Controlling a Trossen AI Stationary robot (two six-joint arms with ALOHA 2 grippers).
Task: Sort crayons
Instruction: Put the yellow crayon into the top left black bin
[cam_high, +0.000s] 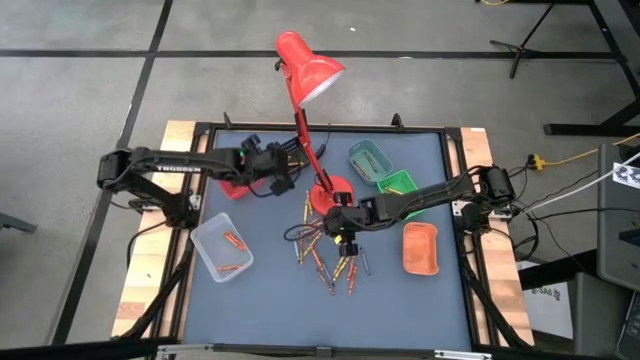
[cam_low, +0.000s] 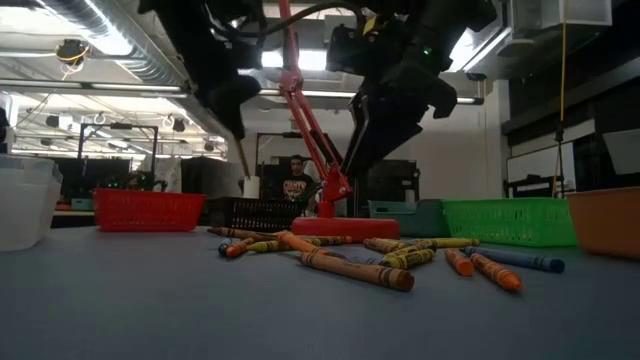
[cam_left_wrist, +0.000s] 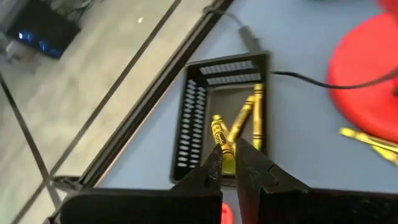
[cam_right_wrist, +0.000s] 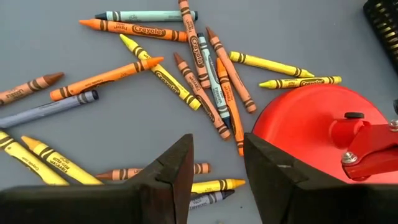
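While I hold over the black tray (cam_left_wrist: 214, 118):
left jaws (cam_left_wrist: 229, 163): clamped on yellow crayon (cam_left_wrist: 222, 140)
right jaws (cam_right_wrist: 217, 168): apart above pile (cam_right_wrist: 186, 68) on tabletop (cam_high: 270, 300)
next: I'd release, likely

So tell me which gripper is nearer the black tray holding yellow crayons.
Left. The left gripper hangs right over the black tray, pinching a yellow crayon. The right gripper is farther off, open above the loose crayon pile.
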